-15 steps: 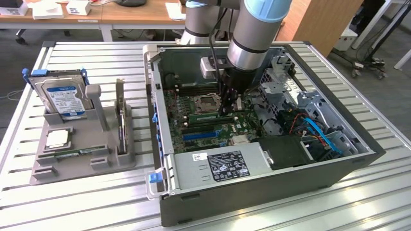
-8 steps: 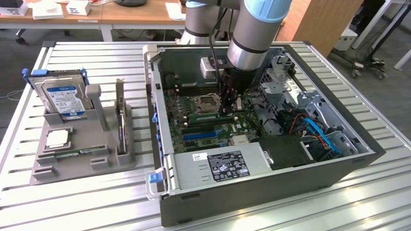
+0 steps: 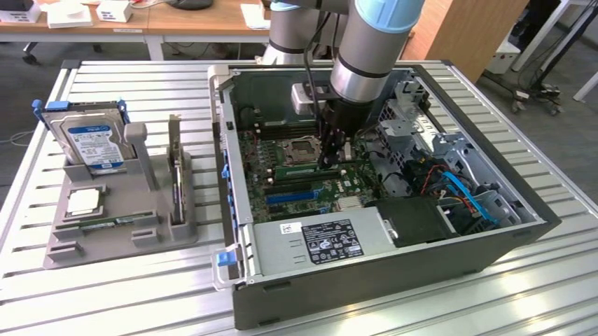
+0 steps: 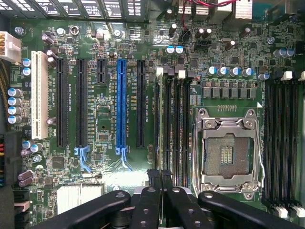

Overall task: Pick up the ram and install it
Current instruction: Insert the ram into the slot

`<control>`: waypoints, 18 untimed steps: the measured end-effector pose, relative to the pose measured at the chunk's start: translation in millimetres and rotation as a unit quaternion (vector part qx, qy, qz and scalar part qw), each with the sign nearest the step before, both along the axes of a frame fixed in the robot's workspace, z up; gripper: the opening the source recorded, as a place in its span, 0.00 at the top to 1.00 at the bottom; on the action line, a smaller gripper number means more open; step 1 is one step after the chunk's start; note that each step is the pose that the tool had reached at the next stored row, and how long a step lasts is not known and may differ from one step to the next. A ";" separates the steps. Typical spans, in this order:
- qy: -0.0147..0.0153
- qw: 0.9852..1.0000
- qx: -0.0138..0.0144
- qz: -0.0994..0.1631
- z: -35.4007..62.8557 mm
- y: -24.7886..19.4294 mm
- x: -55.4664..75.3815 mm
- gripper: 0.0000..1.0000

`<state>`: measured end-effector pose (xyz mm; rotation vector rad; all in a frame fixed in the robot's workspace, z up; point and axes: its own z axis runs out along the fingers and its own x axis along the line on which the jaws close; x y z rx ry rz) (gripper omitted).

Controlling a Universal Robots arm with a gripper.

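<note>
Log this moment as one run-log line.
hand: shut | position: inside open case, over memory slots beside CPU socket | ram stick: at memory slot under the fingertips | held: not discernible

Single arm point(image 3: 366, 35) enters from the top of the exterior view, grey tube with a light-blue joint cap, silver wrist point(image 3: 355, 82) pointing straight down with a black cable running alongside it. Black gripper point(image 3: 329, 161) hangs vertical under the wrist, slim and narrowing to its tip, jaws shut. In the wrist view the black linkage bars point(image 4: 95, 206) fan out on both sides and the two fingertips point(image 4: 153, 177) sit pressed together with no gap between them.
</note>
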<state>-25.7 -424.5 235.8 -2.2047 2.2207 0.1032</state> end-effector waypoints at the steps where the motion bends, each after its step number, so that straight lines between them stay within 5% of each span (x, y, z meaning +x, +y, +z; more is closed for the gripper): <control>1: 0.000 1.000 0.000 0.000 0.0 0.0 0.0 0.89; 18: 0.000 1.000 -0.002 -0.002 -0.6 1.6 0.0 0.89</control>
